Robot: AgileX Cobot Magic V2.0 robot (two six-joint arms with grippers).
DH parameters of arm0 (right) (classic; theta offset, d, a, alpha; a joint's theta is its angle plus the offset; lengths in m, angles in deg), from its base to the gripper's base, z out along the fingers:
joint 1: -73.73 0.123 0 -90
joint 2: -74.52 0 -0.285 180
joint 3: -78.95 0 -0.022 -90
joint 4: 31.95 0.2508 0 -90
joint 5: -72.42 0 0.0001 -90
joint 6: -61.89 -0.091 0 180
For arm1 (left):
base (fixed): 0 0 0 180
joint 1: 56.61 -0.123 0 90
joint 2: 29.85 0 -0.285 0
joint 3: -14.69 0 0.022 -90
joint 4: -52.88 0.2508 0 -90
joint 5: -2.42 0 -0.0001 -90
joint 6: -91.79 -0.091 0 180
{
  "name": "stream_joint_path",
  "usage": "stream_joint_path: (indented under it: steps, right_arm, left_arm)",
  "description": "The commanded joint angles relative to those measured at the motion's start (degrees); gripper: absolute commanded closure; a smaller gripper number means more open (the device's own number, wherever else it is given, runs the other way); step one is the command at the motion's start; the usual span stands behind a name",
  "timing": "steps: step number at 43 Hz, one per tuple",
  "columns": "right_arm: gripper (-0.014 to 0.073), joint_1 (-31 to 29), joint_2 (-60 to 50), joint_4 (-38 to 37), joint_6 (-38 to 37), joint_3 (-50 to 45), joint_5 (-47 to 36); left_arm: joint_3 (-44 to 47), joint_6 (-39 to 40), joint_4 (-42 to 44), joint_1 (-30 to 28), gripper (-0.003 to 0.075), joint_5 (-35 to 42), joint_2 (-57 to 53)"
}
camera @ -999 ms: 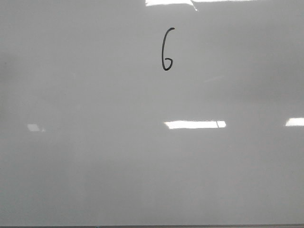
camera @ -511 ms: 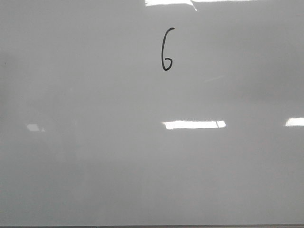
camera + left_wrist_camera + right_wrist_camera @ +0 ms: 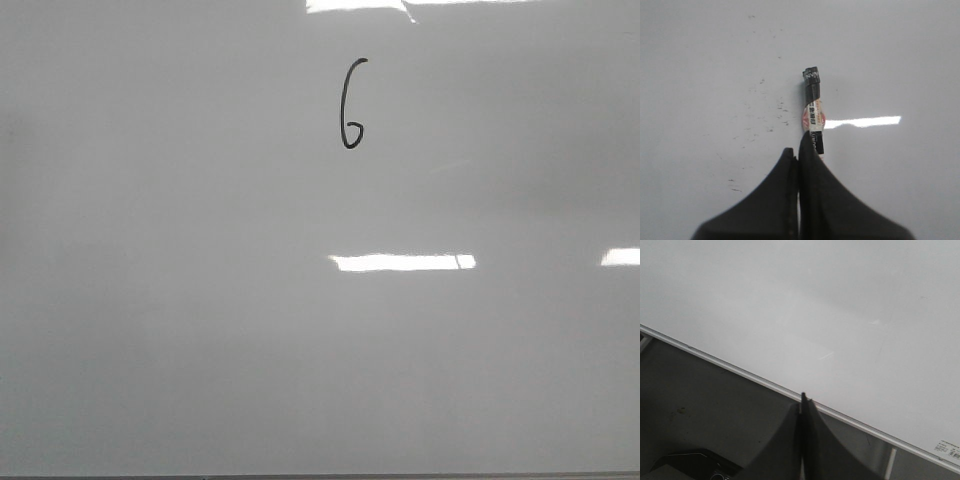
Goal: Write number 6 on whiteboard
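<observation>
The number 6 (image 3: 350, 105) is drawn in thin black line near the top middle of the whiteboard (image 3: 200, 330) in the front view. Neither gripper shows in that view. In the left wrist view my left gripper (image 3: 799, 152) is shut and empty, near a marker (image 3: 813, 112) with a black cap end and a labelled white barrel, which lies past the fingertips over the whiteboard (image 3: 700, 60). In the right wrist view my right gripper (image 3: 803, 399) is shut and empty, hanging over the whiteboard's edge (image 3: 730, 367).
Bright light reflections (image 3: 405, 262) lie on the board. Faint marker specks (image 3: 765, 105) dot the board beside the marker. Past the board's rim a dark grey surface (image 3: 700, 405) and a dark object (image 3: 690, 465) show in the right wrist view.
The 6 is unchanged. A faint reflection at the left of the board has faded away and the middle reflection has widened slightly to the left.
</observation>
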Motion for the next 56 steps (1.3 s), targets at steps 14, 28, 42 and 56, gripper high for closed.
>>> stream_joint_path:
  steps: [14, 28, 42, 56]
  right_arm:
    - [0.0662, -0.3, 0.2, -0.9, 0.0, 1.5, -3.8]
    - [0.0662, -0.3, 0.2, -0.9, 0.0, 1.5, -3.7]
    - [0.0662, -0.3, 0.2, -0.9, 0.0, 1.5, -3.7]
    - [0.0662, -0.3, -0.5, -0.9, 0.0, 0.7, -4.1]
  left_arm:
    - [2.0, 0.0, -1.0, -2.1, 0.0741, 7.8, -2.4]
    - [2.0, 0.0, -1.0, -2.1, 0.0741, 7.8, -2.4]
    - [2.0, 0.0, -1.0, -2.1, 0.0741, 7.8, -2.4]
    - [2.0, 0.0, -1.0, -2.1, 0.0741, 7.8, -2.4]
